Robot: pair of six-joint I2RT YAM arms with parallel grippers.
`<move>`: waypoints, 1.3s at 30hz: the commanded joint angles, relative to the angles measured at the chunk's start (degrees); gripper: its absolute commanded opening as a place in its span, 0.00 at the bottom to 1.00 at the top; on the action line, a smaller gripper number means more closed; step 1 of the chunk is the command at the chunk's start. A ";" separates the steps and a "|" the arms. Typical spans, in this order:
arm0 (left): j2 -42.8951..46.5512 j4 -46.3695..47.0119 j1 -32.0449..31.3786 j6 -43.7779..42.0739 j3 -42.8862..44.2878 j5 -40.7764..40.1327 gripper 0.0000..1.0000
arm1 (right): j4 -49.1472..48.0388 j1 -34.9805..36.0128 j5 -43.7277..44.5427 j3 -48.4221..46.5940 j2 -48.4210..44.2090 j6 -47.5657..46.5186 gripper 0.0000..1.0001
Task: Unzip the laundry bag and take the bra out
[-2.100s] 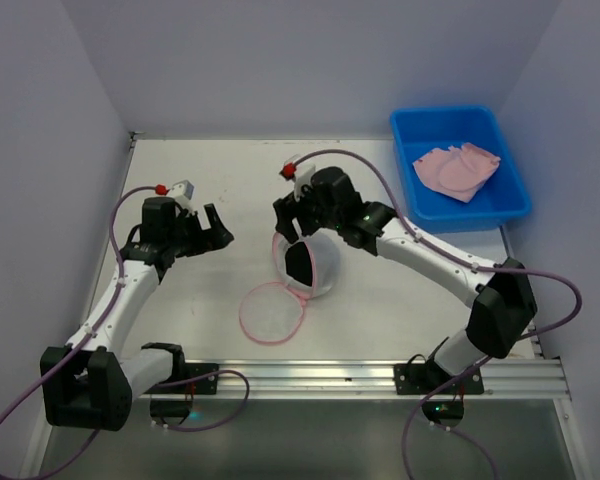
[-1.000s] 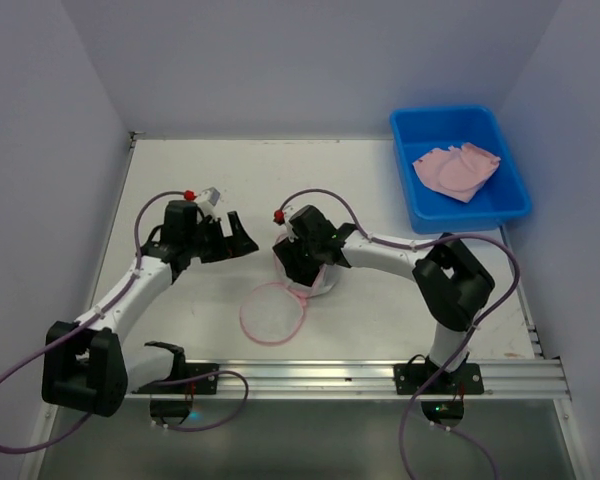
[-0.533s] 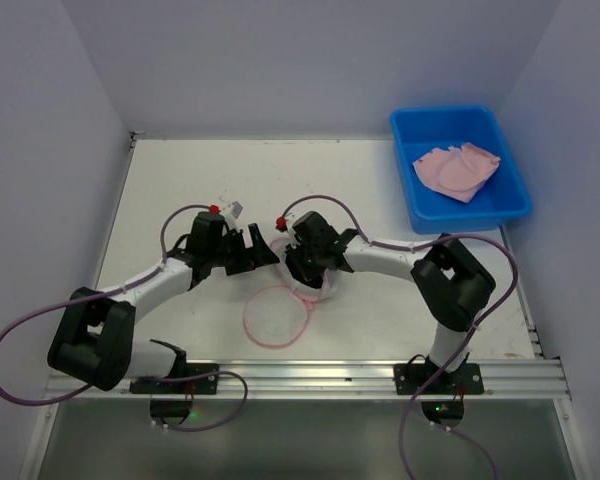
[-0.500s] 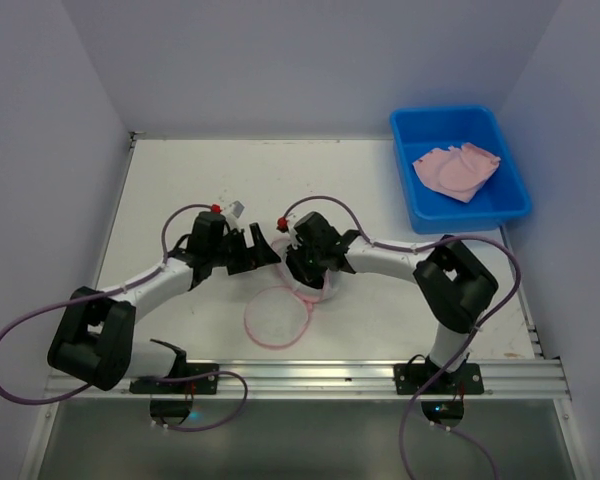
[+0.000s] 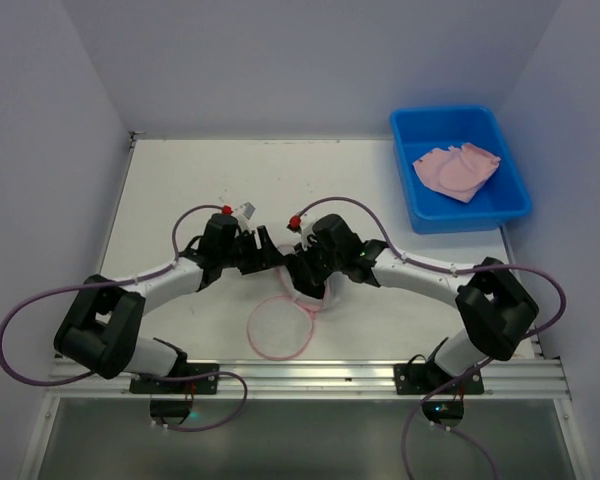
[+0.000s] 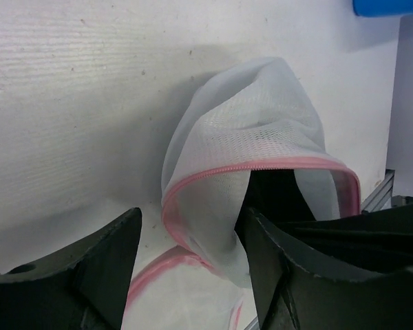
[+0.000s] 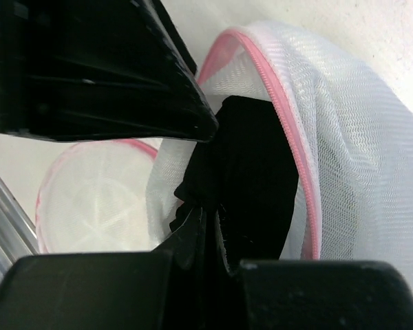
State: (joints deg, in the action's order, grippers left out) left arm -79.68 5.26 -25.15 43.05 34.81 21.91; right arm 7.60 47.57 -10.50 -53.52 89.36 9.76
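The laundry bag (image 5: 318, 291) of white mesh with pink zipper trim stands unzipped mid-table, its round flap (image 5: 280, 326) lying flat in front. Black fabric (image 7: 255, 172) fills its mouth. My right gripper (image 7: 210, 214) is shut on that fabric's edge, just inside the pink rim (image 7: 289, 137). My left gripper (image 6: 193, 221) comes from the left with its jaws apart. The bag's (image 6: 255, 124) near rim hangs between the jaws, with a gap on the left side. A pale pink bra (image 5: 457, 168) lies in the blue bin. From above, both grippers (image 5: 268, 255) (image 5: 302, 272) meet at the bag.
The blue plastic bin (image 5: 460, 216) sits at the back right corner. Grey walls close off the left, back and right of the table. An aluminium rail (image 5: 380, 375) runs along the near edge by the arm bases. Purple cables loop off both arms.
My left arm has swung right up to the bag and its jaws have narrowed around the rim. My right gripper has shut on the black fabric, and that arm's elbow has shifted right.
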 commanded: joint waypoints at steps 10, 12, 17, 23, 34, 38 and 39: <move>-2.33 2.31 -2.01 -1.29 0.44 -4.24 0.05 | -7.24 -1.42 -8.20 5.79 -9.81 -0.44 0.00; -1.97 0.64 -2.01 -1.91 0.52 -5.21 0.00 | -11.18 -4.23 -12.06 8.86 -13.94 0.61 0.00; -1.97 -0.16 -1.92 -1.48 -0.09 -4.78 0.00 | -21.03 -8.81 -26.22 13.44 -22.82 6.67 0.00; -1.27 -0.25 -2.19 -0.42 0.35 -3.54 0.00 | -33.68 -8.72 -33.44 9.41 -24.94 16.32 0.00; 1.19 -3.49 -2.63 -0.24 0.17 -6.87 0.00 | -44.09 -13.02 -21.24 -1.49 -23.00 19.34 0.00; 1.63 -7.26 -2.71 -0.42 0.44 -9.60 0.00 | -23.98 -18.55 -7.50 -11.14 -23.97 7.34 0.00; 1.63 -7.80 -2.63 -0.42 0.61 -10.04 0.00 | -17.42 -19.79 -4.03 -12.21 -23.80 5.73 0.00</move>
State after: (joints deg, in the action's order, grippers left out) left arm -79.59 0.64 -27.53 42.89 34.81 15.05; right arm -22.98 30.70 -28.21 -60.10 66.39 23.73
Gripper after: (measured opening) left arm 0.009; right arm 0.029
